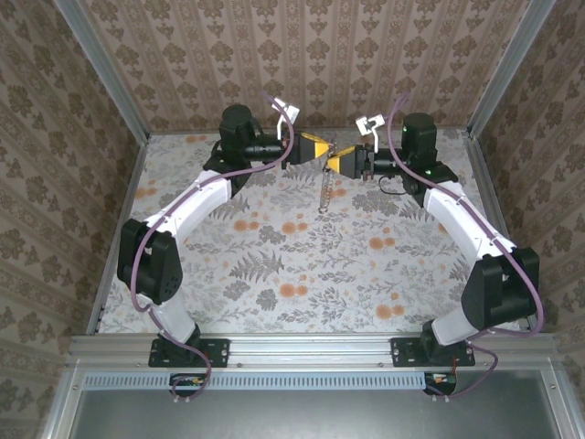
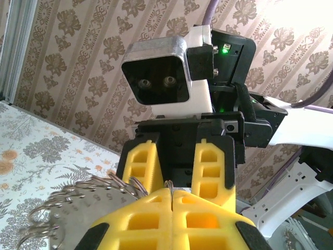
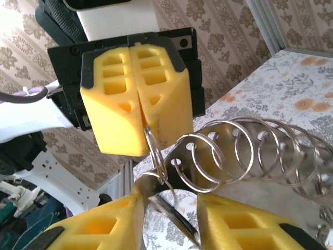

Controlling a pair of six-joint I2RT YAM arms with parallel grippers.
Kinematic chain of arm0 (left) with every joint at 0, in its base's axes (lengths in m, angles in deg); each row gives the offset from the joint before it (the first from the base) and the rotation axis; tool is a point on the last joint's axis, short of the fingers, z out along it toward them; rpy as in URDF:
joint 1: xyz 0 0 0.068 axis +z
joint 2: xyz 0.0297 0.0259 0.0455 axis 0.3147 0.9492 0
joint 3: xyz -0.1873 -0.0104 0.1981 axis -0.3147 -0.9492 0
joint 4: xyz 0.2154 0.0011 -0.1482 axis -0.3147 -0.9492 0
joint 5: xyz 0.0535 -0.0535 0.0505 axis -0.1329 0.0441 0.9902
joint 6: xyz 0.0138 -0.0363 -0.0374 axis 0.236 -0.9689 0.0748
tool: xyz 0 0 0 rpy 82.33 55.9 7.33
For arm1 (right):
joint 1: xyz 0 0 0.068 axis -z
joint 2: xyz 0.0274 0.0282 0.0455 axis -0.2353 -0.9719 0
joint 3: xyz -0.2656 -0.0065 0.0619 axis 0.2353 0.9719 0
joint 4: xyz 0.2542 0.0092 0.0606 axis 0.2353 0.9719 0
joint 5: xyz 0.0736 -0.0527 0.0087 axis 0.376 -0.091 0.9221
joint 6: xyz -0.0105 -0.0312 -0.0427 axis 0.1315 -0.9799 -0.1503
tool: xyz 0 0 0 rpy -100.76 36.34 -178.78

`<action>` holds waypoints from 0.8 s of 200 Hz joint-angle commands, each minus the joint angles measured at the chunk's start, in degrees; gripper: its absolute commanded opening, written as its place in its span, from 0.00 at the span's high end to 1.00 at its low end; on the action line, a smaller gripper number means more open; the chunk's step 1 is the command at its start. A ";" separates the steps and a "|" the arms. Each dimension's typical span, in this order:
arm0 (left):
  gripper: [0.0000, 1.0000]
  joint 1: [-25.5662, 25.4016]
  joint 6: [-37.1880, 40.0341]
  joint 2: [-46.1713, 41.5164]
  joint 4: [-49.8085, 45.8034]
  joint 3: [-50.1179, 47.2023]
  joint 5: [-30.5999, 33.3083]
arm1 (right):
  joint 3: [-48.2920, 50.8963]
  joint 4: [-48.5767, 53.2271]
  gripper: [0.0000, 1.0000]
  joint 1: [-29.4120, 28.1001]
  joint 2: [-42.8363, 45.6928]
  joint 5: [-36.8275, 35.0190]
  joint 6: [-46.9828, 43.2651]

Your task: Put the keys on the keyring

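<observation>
My left claw (image 2: 171,205) is closed tight on the keyring (image 3: 155,151), one thin steel loop pinched at its tips. Directly opposite and almost touching it is my right claw (image 2: 176,186), with its jaws apart. The key (image 3: 174,219) lies between them, just under the keyring. I cannot tell if the pads (image 3: 104,226) press it.

From the keyring a chain of rings (image 3: 250,151) runs away to the side of the right claw and hangs down toward the table. Nothing else stands between the claws.

Below both claws is the floral tablecloth (image 1: 302,265), well apart from them. Just behind them stands the papered back wall (image 1: 302,55). Aluminium posts (image 1: 101,64) close the corners. Toward my bases the table is wide.
</observation>
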 commanded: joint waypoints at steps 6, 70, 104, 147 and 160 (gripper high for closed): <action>1.00 0.37 -1.11 -2.29 3.64 -0.43 0.60 | 0.86 -1.13 0.80 -0.31 -0.06 1.65 -0.15; 1.00 0.73 -2.34 -3.20 5.93 -1.52 2.08 | 2.92 -1.27 1.00 -0.53 0.97 1.48 -0.27; 1.00 0.29 -2.40 -3.20 6.23 -1.91 2.26 | 1.23 -1.33 1.00 -2.03 -0.19 1.52 -0.06; 1.00 -0.21 -2.27 -3.04 6.27 -2.09 2.61 | -0.26 -0.76 1.00 -3.24 -1.46 1.18 -0.08; 1.00 -0.24 -2.26 -3.06 6.27 -2.15 2.77 | -0.18 0.39 0.97 -3.12 -1.06 0.44 -1.02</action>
